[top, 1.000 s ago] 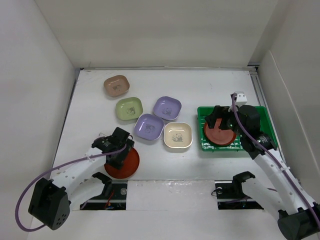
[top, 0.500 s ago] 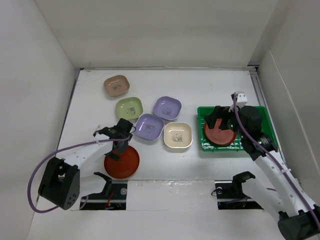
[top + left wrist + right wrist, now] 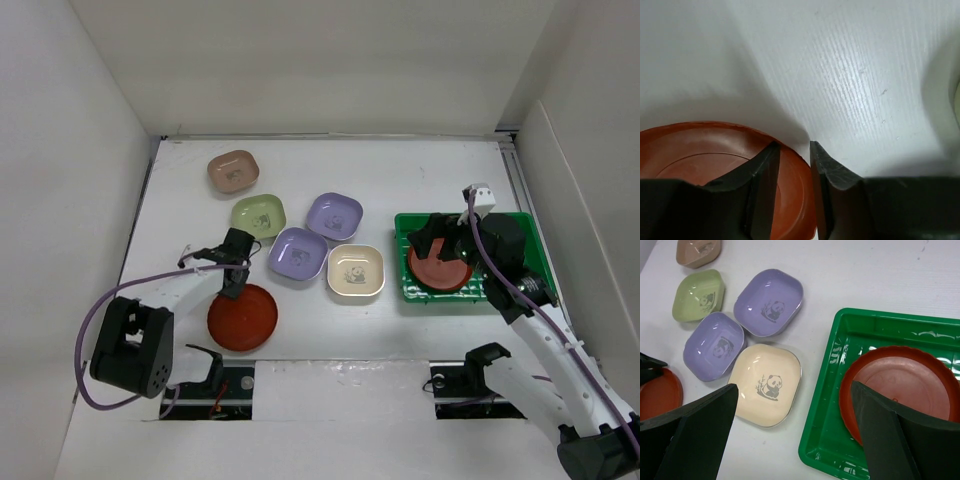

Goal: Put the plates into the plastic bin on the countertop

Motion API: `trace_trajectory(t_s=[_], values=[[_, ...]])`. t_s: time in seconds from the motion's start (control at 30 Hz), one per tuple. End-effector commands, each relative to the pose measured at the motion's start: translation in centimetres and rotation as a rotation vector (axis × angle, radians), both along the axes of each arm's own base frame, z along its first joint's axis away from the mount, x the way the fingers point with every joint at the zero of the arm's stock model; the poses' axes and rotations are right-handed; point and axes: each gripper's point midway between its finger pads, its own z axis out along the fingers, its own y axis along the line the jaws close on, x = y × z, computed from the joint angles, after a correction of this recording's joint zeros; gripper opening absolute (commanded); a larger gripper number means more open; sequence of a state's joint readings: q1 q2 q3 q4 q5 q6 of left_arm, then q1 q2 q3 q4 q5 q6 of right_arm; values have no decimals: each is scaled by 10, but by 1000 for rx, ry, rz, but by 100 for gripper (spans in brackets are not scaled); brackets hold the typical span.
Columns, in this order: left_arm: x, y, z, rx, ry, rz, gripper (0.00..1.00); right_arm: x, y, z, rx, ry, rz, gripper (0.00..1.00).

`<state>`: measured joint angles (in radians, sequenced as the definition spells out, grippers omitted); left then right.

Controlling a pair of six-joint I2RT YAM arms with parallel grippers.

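A round red plate [image 3: 243, 318] lies on the white countertop [image 3: 400, 180] at the near left. My left gripper [image 3: 236, 285] sits at its far rim. In the left wrist view its fingers [image 3: 795, 147] pinch that rim, one inside the red plate [image 3: 700, 160] and one outside. A second red plate [image 3: 437, 272] lies in the green plastic bin [image 3: 402, 225] at the right. My right gripper [image 3: 440, 245] hovers open above it, holding nothing [image 3: 794, 386]. Between the arms lie tan-pink [image 3: 233, 172], light green [image 3: 258, 216], two lavender [image 3: 334, 215] [image 3: 297, 253] and cream [image 3: 355, 271] plates.
White walls close in the countertop on the left, back and right. The cream plate [image 3: 767, 385] lies just left of the bin's wall [image 3: 840, 325]. The far half of the bin floor is partly bare.
My left gripper has swung from over the red plate to its far rim and closed its jaws from wide open onto that rim. The right arm has stayed put.
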<state>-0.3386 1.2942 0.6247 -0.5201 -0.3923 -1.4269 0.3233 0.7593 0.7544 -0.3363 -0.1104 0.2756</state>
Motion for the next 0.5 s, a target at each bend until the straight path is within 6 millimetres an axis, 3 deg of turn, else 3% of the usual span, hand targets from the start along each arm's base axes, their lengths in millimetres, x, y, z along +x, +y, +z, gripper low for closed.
trace_trajectory(t_s=[0.0,0.1,0.17,0.3,0.37,0.47], values=[[-7,12,-20,32,46,11,27,2,5,20,13,-71,26,100],[-9,17,-25,48,66,22,15,2,5,20,13,-71,26,100],[-6,18,-24,47,65,31,0,1,7,20,15,-70,35,100],[0,24,-16,72,75,18,0,1,10,19,21,-69,52,100],[6,29,-4,102,49,19,0,-1,18,25,41,-85,100,100],[24,29,31,139,-48,-28,0,-8,35,32,68,-118,198,100]])
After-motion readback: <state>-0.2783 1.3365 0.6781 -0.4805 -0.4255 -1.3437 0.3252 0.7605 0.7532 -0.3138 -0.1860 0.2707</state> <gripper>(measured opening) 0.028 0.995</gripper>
